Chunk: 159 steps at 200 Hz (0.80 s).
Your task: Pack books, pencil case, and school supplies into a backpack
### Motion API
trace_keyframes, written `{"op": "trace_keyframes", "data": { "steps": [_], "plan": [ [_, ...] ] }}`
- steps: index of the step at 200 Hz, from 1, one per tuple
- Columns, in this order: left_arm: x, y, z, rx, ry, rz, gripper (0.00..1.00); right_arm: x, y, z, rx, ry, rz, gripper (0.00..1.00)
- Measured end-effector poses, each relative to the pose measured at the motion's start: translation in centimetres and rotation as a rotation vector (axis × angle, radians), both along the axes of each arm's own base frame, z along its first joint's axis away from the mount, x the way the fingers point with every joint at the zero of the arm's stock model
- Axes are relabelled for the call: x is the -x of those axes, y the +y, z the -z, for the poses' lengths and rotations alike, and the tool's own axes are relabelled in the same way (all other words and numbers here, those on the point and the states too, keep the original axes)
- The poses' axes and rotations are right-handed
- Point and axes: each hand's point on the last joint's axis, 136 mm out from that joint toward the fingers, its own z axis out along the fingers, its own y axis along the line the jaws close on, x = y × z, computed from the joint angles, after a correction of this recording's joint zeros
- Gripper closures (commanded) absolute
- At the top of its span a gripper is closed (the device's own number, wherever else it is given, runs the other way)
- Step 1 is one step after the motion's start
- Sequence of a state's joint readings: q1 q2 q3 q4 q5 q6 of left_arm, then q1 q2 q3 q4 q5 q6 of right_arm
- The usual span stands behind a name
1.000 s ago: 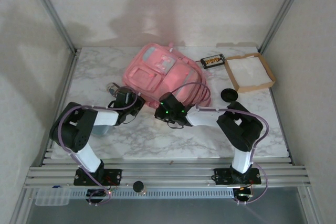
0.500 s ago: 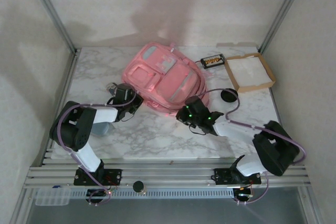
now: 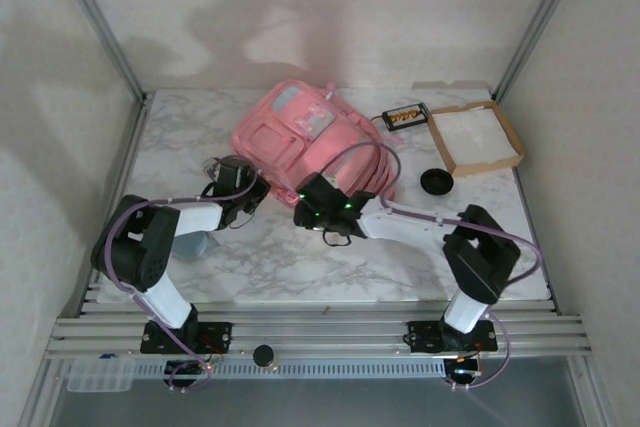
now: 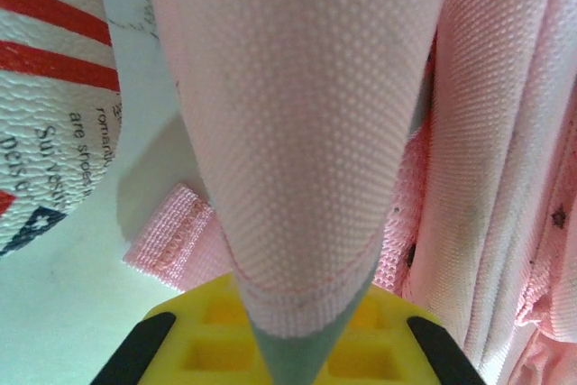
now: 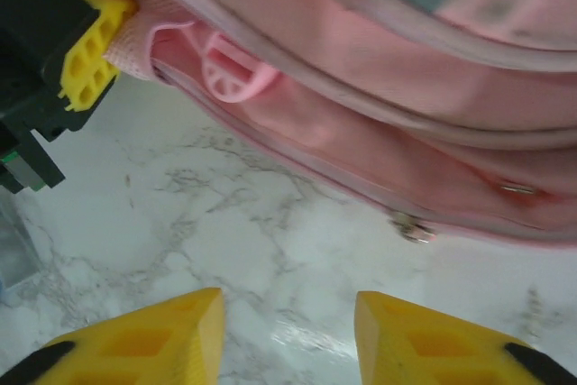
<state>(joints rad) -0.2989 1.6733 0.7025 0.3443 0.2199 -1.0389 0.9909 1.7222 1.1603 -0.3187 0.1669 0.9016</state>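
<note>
Right gripper (image 5: 287, 317) hangs with its jaws apart and empty above the marble table (image 5: 270, 223), just short of the pink backpack (image 3: 300, 137) (its near-left fabric edge pinched in the closed left gripper (image 4: 288, 326)), while a black device with an orange display lies beyond.

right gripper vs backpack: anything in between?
Bare stretch. The right wrist view shows plain marble table between the open right gripper and the backpack, at its zippered edge.

You saw a pink backpack (image 3: 300, 142) with a pale grey-blue patch (image 3: 287, 99), a white table (image 3: 180, 137) veined grey like marble, a brown tray (image 3: 475, 137) lined white, and yellow fingers (image 5: 144, 340) on the right gripper (image 5: 287, 335).
</note>
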Motion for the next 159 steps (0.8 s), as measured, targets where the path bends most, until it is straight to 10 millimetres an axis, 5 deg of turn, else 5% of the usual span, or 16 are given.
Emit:
{"op": "trace_keyframes", "data": {
  "steps": [23,73,102,159],
  "plan": [
    [0.0,0.0,-0.2,-0.002,-0.002,-0.002,1.00,0.1,0.7,1.6,0.086,0.005,0.006,0.51],
    [0.0,0.0,-0.4,0.000,-0.007,-0.001,1.00,-0.7,-2.0,5.0,0.247,0.007,0.086,0.56],
    [0.0,-0.1,-0.4,-0.001,-0.007,0.000,1.00,-1.7,-1.8,5.1,0.267,-0.019,0.108,0.65],
    [0.0,-0.3,-0.7,0.002,-0.015,0.005,1.00,-4.0,-3.1,5.4,0.276,-0.041,0.179,0.66]
  ]
}}
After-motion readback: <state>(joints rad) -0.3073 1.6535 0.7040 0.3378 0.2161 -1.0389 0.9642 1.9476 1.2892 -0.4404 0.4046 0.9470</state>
